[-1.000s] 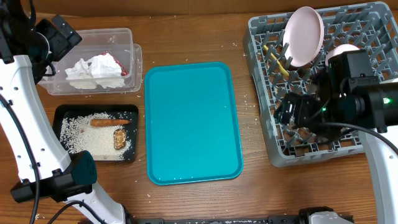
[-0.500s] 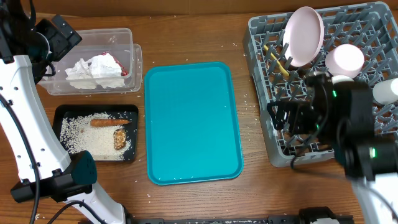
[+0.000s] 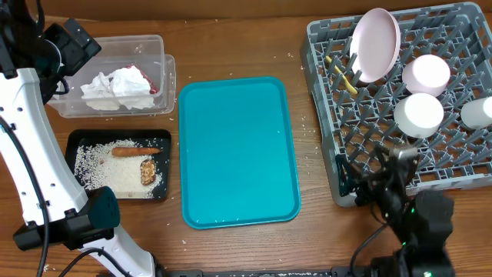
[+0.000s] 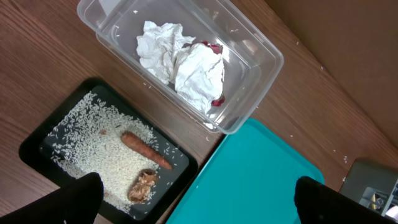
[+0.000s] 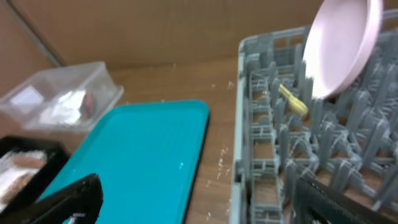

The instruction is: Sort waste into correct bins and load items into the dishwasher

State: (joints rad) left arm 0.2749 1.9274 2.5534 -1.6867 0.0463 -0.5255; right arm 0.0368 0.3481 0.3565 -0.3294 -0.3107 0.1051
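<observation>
The grey dishwasher rack [image 3: 330, 138] holds the upright pink plate [image 3: 375, 44], two whitish bowls [image 3: 427, 74] [image 3: 419, 114], a white cup [image 3: 478, 113] and the yellow spoon [image 3: 342, 77]. The clear tub [image 3: 165, 69] contains the crumpled napkin [image 3: 119, 86] and red wrapper [image 3: 156, 86]. Rice [image 3: 104, 165], the carrot stick [image 3: 134, 151] and a brown chunk [image 3: 147, 172] lie in the black tray [image 3: 77, 138]. My left gripper [image 4: 199, 205] hangs open high above both bins. By the rack's front left corner my right gripper [image 5: 199, 208] is open and empty.
A flat teal tray [image 3: 237, 150] lies between the bins and the rack, with nothing on it. Stray rice grains dot the wood beside the rack. A cardboard wall runs along the table's far side. The right arm's base [image 3: 419, 223] sits at the front edge.
My right arm has pulled back from over the rack toward the table's front edge, uncovering the second bowl and the cup. The left arm has not moved.
</observation>
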